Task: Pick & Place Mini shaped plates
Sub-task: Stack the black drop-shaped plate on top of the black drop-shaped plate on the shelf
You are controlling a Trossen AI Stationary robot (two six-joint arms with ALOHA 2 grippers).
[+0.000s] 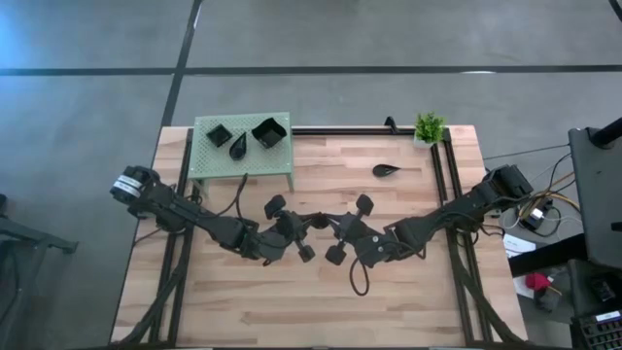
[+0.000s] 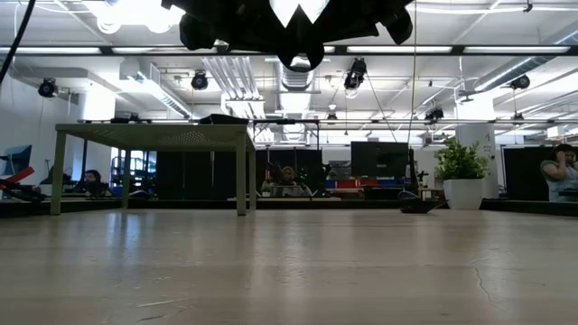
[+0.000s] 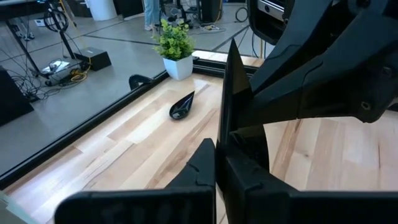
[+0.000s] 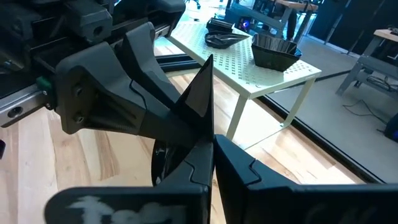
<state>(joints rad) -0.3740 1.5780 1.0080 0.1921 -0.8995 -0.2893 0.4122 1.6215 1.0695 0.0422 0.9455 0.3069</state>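
Both end effectors closed, meeting mid-desk
Left end effector (image 1: 313,222) and right end effector (image 1: 331,223) together pinch one black plate (image 3: 233,87).

table (image 1: 408,292): pale wood, smooth | stand (image 1: 209,160): perforated green metal | plates (image 1: 385,171): glossy black

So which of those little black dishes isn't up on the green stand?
The leaf-shaped plate lying alone on the bare wooden table, near the small potted plant. The other three visible dishes sit together on top of the green stand.
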